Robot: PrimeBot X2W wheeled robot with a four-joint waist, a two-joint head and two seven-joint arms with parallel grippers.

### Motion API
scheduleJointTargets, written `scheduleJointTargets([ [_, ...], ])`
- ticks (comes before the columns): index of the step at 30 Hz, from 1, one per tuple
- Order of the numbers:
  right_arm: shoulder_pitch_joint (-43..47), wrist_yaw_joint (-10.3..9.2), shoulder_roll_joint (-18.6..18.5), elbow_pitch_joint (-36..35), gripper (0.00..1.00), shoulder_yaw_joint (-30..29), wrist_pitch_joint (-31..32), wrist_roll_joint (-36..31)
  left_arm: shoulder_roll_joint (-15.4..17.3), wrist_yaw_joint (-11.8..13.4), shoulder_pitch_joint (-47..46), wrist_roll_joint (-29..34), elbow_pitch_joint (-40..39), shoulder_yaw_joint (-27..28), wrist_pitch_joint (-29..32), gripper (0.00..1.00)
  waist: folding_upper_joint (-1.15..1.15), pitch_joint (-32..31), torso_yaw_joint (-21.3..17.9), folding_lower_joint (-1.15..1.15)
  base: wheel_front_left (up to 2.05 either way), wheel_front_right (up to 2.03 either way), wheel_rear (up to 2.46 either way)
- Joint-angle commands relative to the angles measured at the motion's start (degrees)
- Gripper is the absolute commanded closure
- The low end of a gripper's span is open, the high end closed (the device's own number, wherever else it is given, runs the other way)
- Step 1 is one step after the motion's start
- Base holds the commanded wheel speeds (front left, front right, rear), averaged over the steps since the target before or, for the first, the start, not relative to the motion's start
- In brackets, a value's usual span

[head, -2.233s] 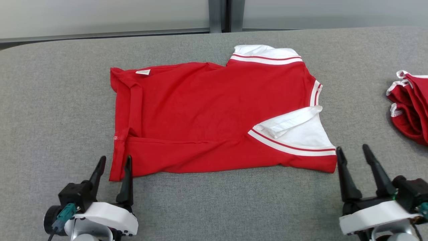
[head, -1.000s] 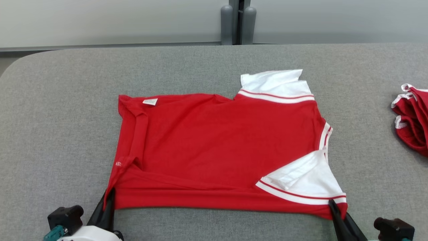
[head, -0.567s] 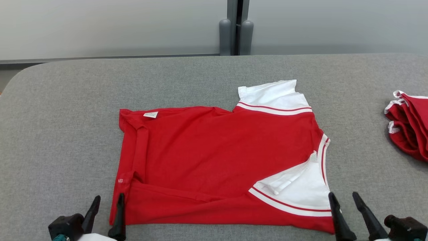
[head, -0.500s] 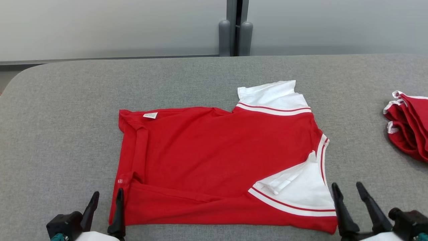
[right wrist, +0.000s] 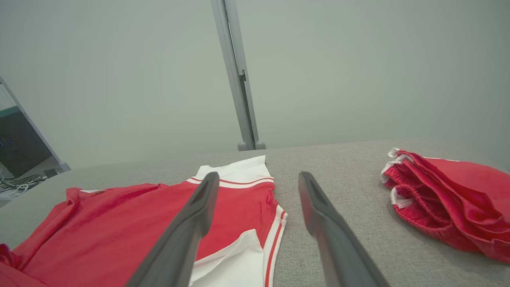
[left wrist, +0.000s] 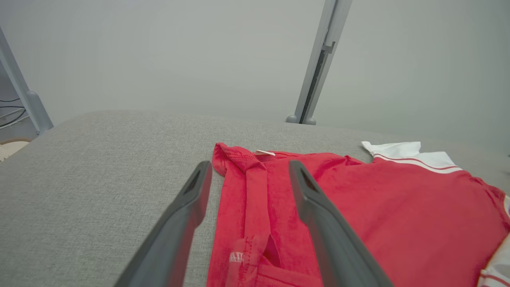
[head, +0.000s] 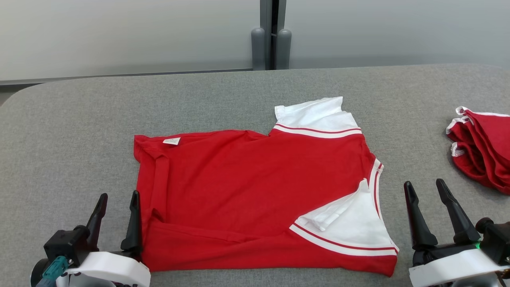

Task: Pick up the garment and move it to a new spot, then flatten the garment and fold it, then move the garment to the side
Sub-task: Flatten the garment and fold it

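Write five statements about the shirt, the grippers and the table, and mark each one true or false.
1. The left gripper is open. True.
2. The right gripper is shut on the red shirt. False: it is open, just off the shirt's right edge.
3. A second red garment lies bunched at the right side of the table. True.
4. The red shirt hangs lifted off the table. False: it lies spread on the grey surface.
5. A small white label shows near the shirt's far left corner. True.
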Motion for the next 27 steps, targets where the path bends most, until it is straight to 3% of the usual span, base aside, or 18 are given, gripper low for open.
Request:
scheduleJointTargets([
  [1, 0.1, -0.04, 0.0, -0.2, 0.00, 0.0, 0.0, -0.3, 0.6, 0.2, -1.0, 0.2, 0.2, 0.2, 0.0, 0.00, 0.00, 0.2, -0.1, 0.00, 0.00, 0.00, 0.00],
  [6, -1.1, -0.03, 0.3, -0.3, 0.00, 0.5, 0.0, 0.4, 0.7, -0.1, -5.1, 0.4, 2.3, -0.5, 1.7, 0.00, 0.00, 2.2, -0.3, 0.00, 0.00, 0.00, 0.00],
  [10, -3.0, -0.03, 0.2, -0.7, 0.00, 1.7, 0.0, 0.6, 0.7, -1.8, -12.7, -0.9, 7.5, -1.3, 4.6, 0.00, 0.00, 5.7, -1.2, 0.00, 0.00, 0.00, 0.00],
  [17, -7.7, -0.03, 0.1, 0.9, 0.00, 4.0, -1.5, 1.6, 1.0, -6.3, -29.0, -4.0, 26.2, -0.9, 8.0, 0.00, 0.00, 12.5, -3.8, 0.00, 0.00, 0.00, 0.00],
  [24, -10.0, -0.03, 0.5, 3.6, 0.00, 5.4, -3.3, 2.8, 1.4, -8.2, -37.8, -6.6, 40.9, 1.2, 7.2, 0.00, 0.00, 14.6, -5.1, 0.00, 0.00, 0.00, 0.00],
  [25, -10.2, -0.03, 0.4, 3.9, 0.00, 5.4, -3.5, 2.9, 1.4, -8.6, -38.6, -7.0, 42.2, 1.4, 6.8, 0.33, 0.00, 14.7, -5.1, 0.00, 0.00, 0.00, 0.00],
  [26, -10.2, -0.03, 0.3, 4.2, 0.00, 5.3, -3.6, 3.1, 1.5, -8.9, -39.2, -7.0, 43.4, 1.4, 6.6, 0.76, 0.00, 14.8, -5.1, 0.00, 0.00, 0.00, 0.00],
  [27, -10.4, -0.03, 0.1, 4.6, 0.00, 5.2, -3.8, 3.3, 1.5, -9.2, -39.7, -7.3, 44.4, 1.4, 6.4, 1.00, 0.00, 14.9, -5.1, 0.00, 0.00, 0.00, 0.00],
])
